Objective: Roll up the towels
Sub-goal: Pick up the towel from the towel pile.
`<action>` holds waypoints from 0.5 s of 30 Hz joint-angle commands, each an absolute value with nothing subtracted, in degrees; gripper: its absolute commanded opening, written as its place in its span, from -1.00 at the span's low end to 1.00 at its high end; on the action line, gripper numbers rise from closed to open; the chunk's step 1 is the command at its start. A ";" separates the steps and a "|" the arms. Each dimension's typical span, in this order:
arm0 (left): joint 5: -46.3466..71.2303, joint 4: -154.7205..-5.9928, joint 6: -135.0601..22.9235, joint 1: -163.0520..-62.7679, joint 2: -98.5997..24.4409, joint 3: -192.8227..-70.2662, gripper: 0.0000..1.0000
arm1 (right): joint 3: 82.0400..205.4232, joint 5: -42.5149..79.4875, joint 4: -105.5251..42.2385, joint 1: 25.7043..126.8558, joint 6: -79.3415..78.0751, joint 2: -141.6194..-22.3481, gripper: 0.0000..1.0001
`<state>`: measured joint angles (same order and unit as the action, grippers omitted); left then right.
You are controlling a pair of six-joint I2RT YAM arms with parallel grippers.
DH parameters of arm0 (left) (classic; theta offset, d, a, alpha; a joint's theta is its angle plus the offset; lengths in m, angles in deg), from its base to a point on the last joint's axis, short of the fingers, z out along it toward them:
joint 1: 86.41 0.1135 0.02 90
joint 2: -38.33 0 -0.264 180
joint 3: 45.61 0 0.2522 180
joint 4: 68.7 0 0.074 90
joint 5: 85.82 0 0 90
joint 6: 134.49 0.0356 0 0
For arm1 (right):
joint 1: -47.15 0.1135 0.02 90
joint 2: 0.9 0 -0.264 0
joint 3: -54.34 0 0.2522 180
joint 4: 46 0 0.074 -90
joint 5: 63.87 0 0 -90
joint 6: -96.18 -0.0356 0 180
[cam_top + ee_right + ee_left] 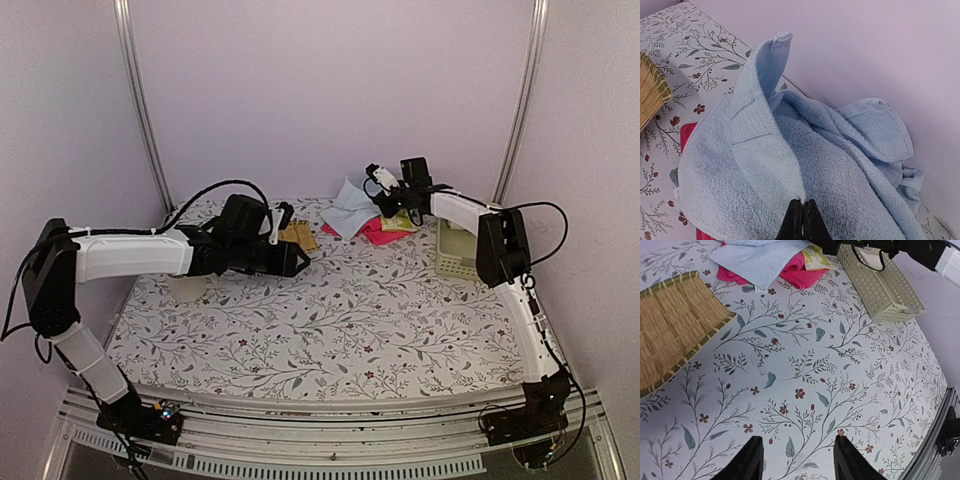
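Right wrist view shows the right gripper (802, 216) with its two black fingers pressed tight together on a fold of the light blue towel (790, 165). The pinched cloth stands up in a tall peak, and the rest of it hangs down in soft, bumpy folds close to the back wall. From above, this towel sits at the far side of the table (330, 320), near the middle. Its lower part lies on top of the pink towel (796, 274). A pale yellow-green towel (816, 259) lies just beside the pink one, on the side next to the pale green basket (887, 292). The basket sits on the table to the right of the towel pile, under the right arm. The left gripper (797, 460) hangs over a bare part of the flowery table with its fingers about half open, and it holds nothing. A tan woven mat (670, 335) lies near it, to the left of the towels.
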<state>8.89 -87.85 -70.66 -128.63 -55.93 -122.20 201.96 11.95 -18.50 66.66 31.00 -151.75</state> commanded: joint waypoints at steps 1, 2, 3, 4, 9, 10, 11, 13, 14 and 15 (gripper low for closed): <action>9.25 -87.29 -70.19 -128.82 -56.13 -122.77 -0.02 | 203.63 10.02 -19.99 67.63 34.18 -143.35 -0.98; 9.03 -87.27 -70.15 -128.86 -55.84 -122.64 -0.02 | 203.64 9.51 -19.75 67.90 34.77 -141.50 -0.98; 8.84 -87.29 -70.15 -128.86 -55.52 -122.47 -0.02 | 203.63 8.88 -19.49 68.26 35.30 -139.60 -0.98; 8.62 -87.25 -70.23 -128.84 -55.09 -122.29 -0.02 | 203.64 8.32 -19.21 68.70 35.59 -137.55 -0.98; 6.81 -86.18 -71.00 -128.82 -51.89 -119.27 -0.02 | 203.47 4.82 -15.21 71.59 37.30 -126.62 -0.98; 6.09 -86.04 -71.13 -128.86 -51.00 -118.52 -0.02 | 203.21 4.08 -14.26 72.32 37.57 -124.79 -0.98; 5.30 -85.91 -71.27 -128.79 -49.96 -117.66 -0.02 | 202.92 2.57 -13.09 72.96 37.63 -122.67 -0.98; 3.82 -85.72 -71.38 -128.86 -47.93 -115.91 -0.02 | 202.33 -0.57 -10.95 74.64 37.50 -118.73 -0.98; 2.96 -85.71 -71.38 -128.78 -46.93 -115.11 -0.02 | 201.98 -1.98 -9.82 75.59 37.43 -116.61 -0.98; 2.16 -85.76 -71.34 -128.65 -46.11 -114.42 -0.02 | 201.69 -3.73 -8.40 76.58 37.39 -113.93 -0.98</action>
<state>5.96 -87.08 -70.99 -128.63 -50.31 -116.85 201.96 4.33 -13.78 72.91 36.79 -122.20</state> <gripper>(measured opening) 0.491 0.023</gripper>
